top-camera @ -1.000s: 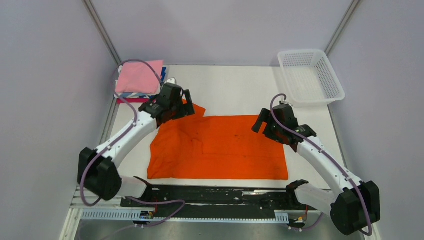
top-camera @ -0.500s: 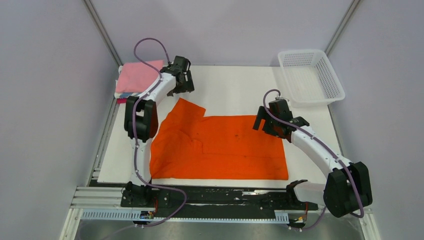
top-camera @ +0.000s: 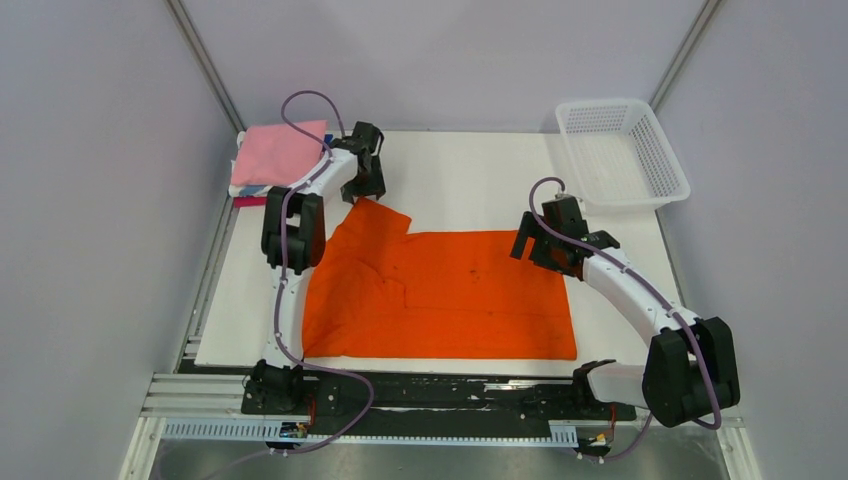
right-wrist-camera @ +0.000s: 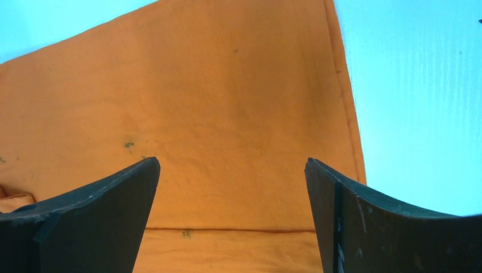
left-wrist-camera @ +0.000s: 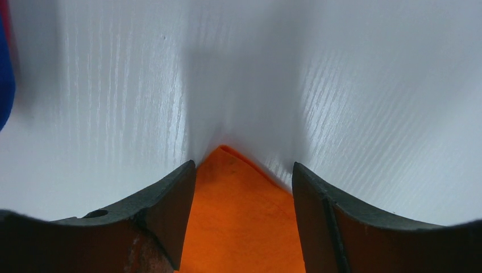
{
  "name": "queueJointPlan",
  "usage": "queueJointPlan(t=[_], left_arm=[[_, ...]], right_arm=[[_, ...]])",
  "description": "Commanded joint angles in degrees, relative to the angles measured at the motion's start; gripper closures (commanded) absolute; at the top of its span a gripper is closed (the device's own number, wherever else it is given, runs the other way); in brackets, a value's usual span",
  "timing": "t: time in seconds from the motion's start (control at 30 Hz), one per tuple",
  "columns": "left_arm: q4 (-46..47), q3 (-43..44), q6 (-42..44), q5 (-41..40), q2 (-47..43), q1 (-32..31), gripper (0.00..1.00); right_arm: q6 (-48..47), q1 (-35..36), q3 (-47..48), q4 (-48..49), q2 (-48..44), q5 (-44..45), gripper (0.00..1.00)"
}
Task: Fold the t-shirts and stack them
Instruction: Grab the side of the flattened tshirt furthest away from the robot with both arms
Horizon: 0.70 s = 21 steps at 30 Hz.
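Observation:
A bright orange t-shirt lies spread flat on the white table, partly folded, with a sleeve corner pointing to the far left. My left gripper is open right over that corner; in the left wrist view the orange tip lies between the fingers. My right gripper is open over the shirt's far right corner; the right wrist view shows orange cloth with dark specks between the fingers. A stack of folded shirts with a pink one on top sits at the far left.
A white plastic mesh basket stands at the far right corner. A blue cloth edge of the stack shows at the left of the left wrist view. Grey walls close in the table on three sides.
My left arm has swung from the shirt's left sleeve up to the far left, then dropped well down onto the sleeve corner. My right gripper has shifted a little along the far right corner.

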Motion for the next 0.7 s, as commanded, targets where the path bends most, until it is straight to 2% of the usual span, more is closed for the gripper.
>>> queueJointPlan(t=[0.0,0.23,0.47,0.63,0.67], left_arm=[[-0.6,-2.9,-1.3,0.9,-3.0,-0.1,0.31],[-0.8,-3.7,-1.2,1.4,-3.2,-0.1,0.49],[-1.6,-3.5,-0.9,2.1,-3.8,-0.2,0.71],[-1.9,-3.9,-0.4,2.5,-4.8,-0.2,0.99],[-1.8,-4.0,-0.3,2.6,-5.2,-0.3,1.0]], right_arm=[[-0.8,-0.2,1.3,1.4,0.0,-0.4,0.0],[-0.4,-0.4,1.1,1.5,0.0,0.8,0.0],[0.1,-1.1,1.6,1.4,0.7,2.7,0.0],[1.5,-1.8,3.0,1.5,2.5,6.1,0.0],[1.6,-1.8,3.9,1.5,3.6,7.3,0.0]])
